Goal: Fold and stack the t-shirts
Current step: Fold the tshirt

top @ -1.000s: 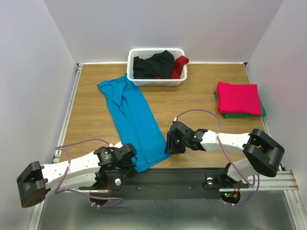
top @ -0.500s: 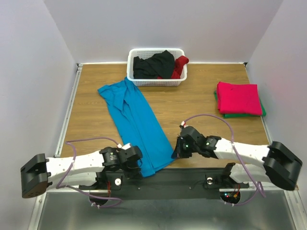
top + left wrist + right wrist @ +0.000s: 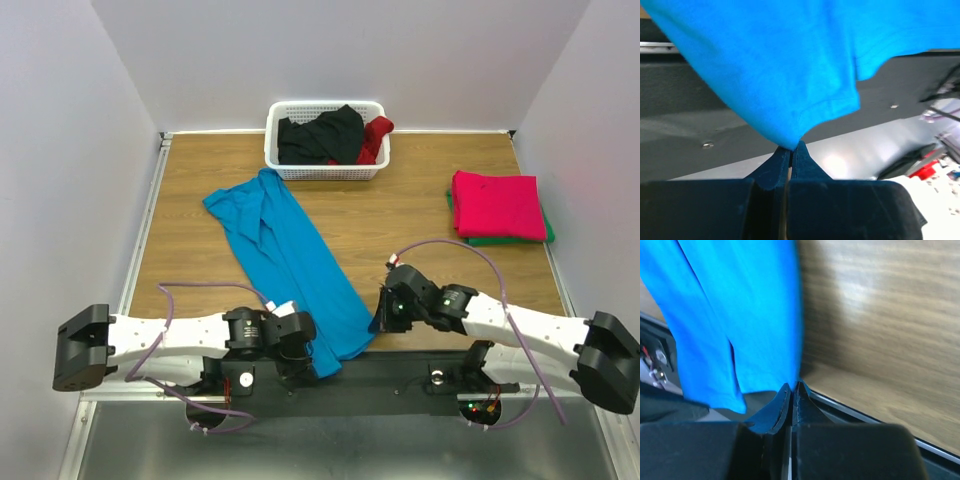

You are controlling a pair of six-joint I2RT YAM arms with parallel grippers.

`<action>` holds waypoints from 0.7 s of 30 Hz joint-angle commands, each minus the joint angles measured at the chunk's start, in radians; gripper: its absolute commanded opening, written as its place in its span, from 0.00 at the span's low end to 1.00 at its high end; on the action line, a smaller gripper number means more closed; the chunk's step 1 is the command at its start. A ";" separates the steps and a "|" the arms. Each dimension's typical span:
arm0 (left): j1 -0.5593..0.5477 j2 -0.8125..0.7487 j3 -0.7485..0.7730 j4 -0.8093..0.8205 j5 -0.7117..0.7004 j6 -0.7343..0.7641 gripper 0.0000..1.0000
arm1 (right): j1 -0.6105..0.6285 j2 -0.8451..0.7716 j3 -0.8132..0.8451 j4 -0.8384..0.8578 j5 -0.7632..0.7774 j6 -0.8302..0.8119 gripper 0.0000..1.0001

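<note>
The turquoise-blue t-shirt (image 3: 285, 250) lies as a long folded strip running diagonally from near the basket to the table's near edge, its lower end hanging over the black rail. My left gripper (image 3: 312, 360) is shut on its near-left corner (image 3: 790, 135). My right gripper (image 3: 378, 322) is shut on its near-right corner (image 3: 790, 375). A folded magenta-red t-shirt (image 3: 497, 204) lies on a folded green t-shirt (image 3: 500, 240) at the right. A black t-shirt (image 3: 320, 135) and a dark red t-shirt (image 3: 375, 137) lie in the basket.
The white lattice basket (image 3: 325, 171) stands at the back centre of the wooden table (image 3: 400, 210). A black rail (image 3: 400, 372) runs along the near edge with the arm bases. Grey walls close in the left, right and back.
Both grippers have moved toward the near edge and to the right, dragging the blue shirt's lower end with them. The shirt's far end has slid away from the basket.
</note>
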 commanded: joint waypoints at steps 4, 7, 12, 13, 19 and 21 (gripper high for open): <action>0.059 -0.131 -0.035 0.052 -0.135 -0.078 0.00 | -0.001 0.192 0.228 -0.002 0.143 -0.050 0.00; 0.116 -0.225 -0.049 0.031 -0.201 -0.051 0.00 | 0.001 0.270 0.350 -0.002 0.169 -0.078 0.00; 0.285 -0.281 -0.043 0.021 -0.236 0.052 0.00 | -0.023 0.430 0.520 0.000 0.211 -0.112 0.00; 0.317 -0.274 -0.037 0.024 -0.238 0.076 0.00 | -0.030 0.447 0.540 0.002 0.214 -0.113 0.00; 0.504 -0.219 0.044 0.005 -0.291 0.201 0.00 | -0.086 0.586 0.724 0.008 0.222 -0.165 0.01; 0.547 -0.230 0.060 -0.020 -0.320 0.210 0.00 | -0.117 0.620 0.765 0.009 0.193 -0.181 0.00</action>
